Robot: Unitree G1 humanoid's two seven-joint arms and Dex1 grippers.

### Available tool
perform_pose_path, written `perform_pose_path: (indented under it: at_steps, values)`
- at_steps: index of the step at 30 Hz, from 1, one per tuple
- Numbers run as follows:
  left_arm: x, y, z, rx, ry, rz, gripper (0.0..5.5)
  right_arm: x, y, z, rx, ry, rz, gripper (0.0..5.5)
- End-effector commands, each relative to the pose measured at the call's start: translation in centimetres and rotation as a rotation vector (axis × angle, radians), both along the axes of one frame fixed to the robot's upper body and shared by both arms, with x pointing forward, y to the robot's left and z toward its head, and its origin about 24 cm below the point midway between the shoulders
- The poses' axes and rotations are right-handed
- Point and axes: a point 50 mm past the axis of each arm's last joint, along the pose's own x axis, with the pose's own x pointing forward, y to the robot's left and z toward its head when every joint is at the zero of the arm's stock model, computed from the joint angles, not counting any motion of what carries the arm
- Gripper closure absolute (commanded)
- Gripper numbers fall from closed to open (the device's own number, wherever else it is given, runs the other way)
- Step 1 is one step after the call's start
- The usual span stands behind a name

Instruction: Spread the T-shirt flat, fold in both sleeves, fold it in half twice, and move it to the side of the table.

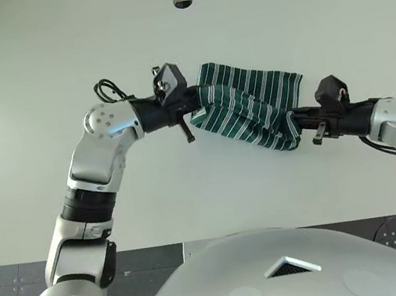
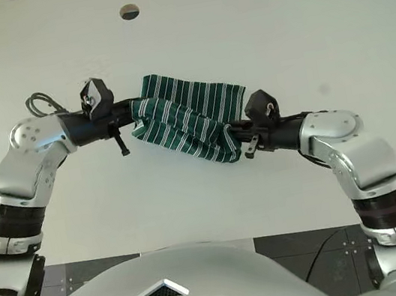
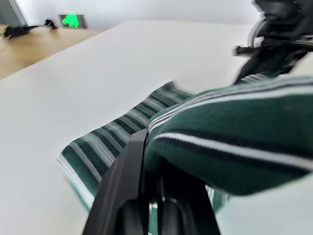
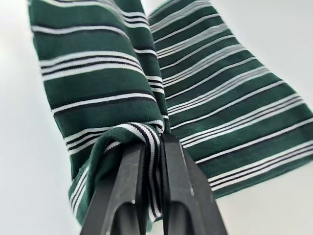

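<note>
Left gripper [image 1: 196, 107] pinching left end of bunched green white-striped T-shirt [image 1: 252, 105], fabric draping over its black fingers [image 3: 122, 186]. Shirt stretching between both grippers, partly lying on white table [image 1: 31, 62] mid-surface. Right gripper [image 1: 296, 122] clamping right end, ribbed hem [image 4: 149, 142] wedged between nearly closed fingers [image 4: 122, 186].

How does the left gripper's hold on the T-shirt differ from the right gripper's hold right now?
The left gripper holds the T-shirt at its left end, farther across the table; the right gripper holds the right end, nearer the robot. The right gripper's fingers pinch a ribbed striped edge visibly; cloth bunches over the left gripper's fingers, hiding the pinch. Both are shut on the T-shirt.
</note>
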Motion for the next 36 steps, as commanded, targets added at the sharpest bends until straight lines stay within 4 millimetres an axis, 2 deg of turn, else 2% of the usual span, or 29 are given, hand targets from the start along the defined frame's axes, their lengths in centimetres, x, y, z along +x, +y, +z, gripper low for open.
perform_pose_path:
  at_steps: [1, 5, 7, 12, 19, 22, 27, 35, 36]
  values:
    - [2.6, -0.1, -0.8, 0.071, 0.03, 0.144, 5.4, 1.6, -0.5, 0.3, 0.076, 0.076, -0.137, 5.32]
    - [4.5, -0.3, -1.9, 0.109, 0.055, 0.259, 5.4, 3.0, -0.8, 0.3, 0.15, 0.145, -0.252, 5.32]
    - [5.3, -0.3, -2.1, 0.12, 0.051, 0.311, 5.4, 3.7, -0.9, 0.6, 0.2, 0.168, -0.302, 4.73]
    - [6.2, -0.5, -2.5, 0.129, 0.048, 0.373, 4.58, 4.9, -1.5, 0.4, 0.262, 0.208, -0.432, 3.89]
    - [7.0, -0.6, -2.6, 0.08, 0.064, 0.452, 4.58, 6.1, -2.6, 0.4, 0.269, 0.157, -0.576, 3.89]
    - [7.5, -0.5, -2.7, 0.057, 0.102, 0.502, 4.58, 6.1, -1.9, 1.4, 0.254, 0.035, -0.525, 3.89]
    - [7.7, -0.5, -3.0, 0.065, 0.11, 0.511, 4.58, 4.8, 1.0, 2.1, 0.168, -0.127, -0.32, 3.89]
    - [7.2, -1.1, -3.2, 0.09, 0.083, 0.453, 3.42, 3.9, 4.2, 1.6, 0.074, -0.225, -0.136, 3.84]
    - [7.3, -1.1, -3.0, 0.085, 0.068, 0.456, 3.42, 3.8, 4.6, 1.4, 0.055, -0.231, -0.119, 3.84]
